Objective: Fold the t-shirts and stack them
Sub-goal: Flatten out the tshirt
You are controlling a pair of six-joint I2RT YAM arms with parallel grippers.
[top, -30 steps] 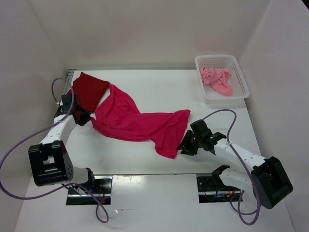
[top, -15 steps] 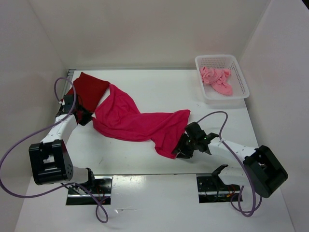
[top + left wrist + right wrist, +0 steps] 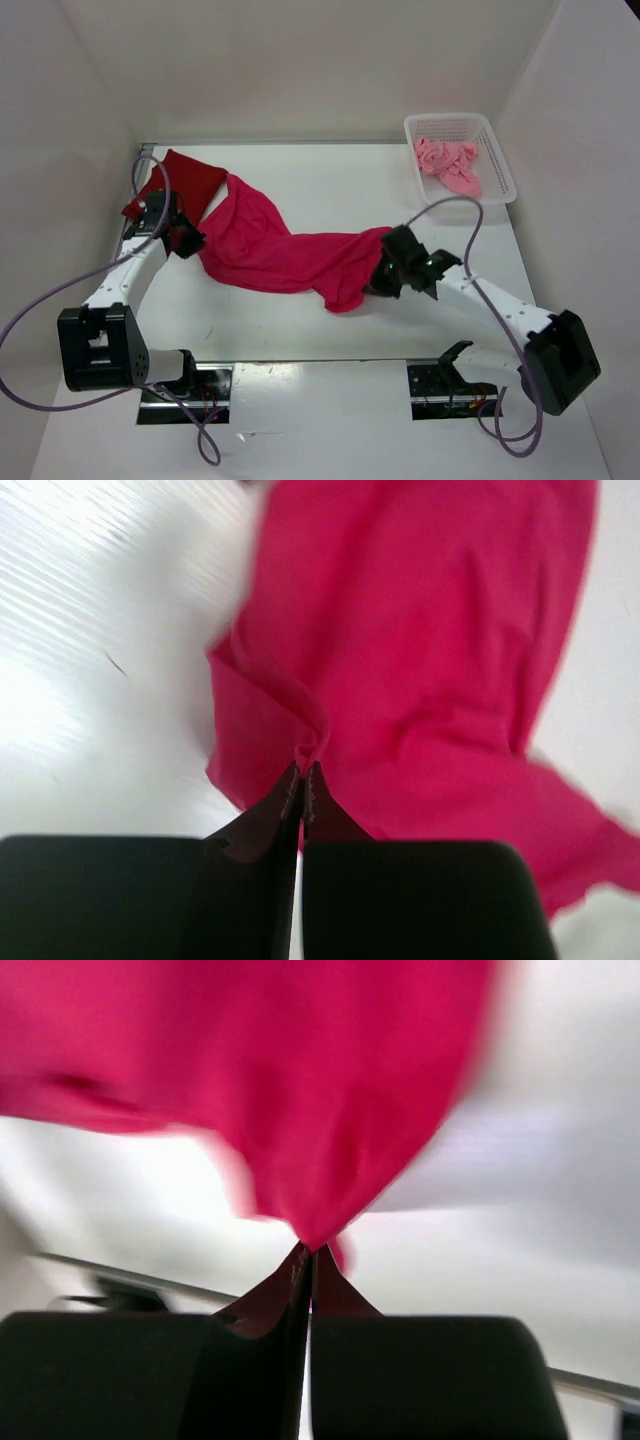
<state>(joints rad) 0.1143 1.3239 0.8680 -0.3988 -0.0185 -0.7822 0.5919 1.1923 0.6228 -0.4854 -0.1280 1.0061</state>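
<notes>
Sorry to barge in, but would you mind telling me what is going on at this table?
Two robot arms are handling the magenta-pink t-shirt, which lies rumpled across the table. The left hand is shut on its edge near the dark red t-shirt, and the right hand is shut on a pinch of cloth at the opposite end. The salmon pink t-shirt sits bunched in the white basket, not yet folded.
</notes>
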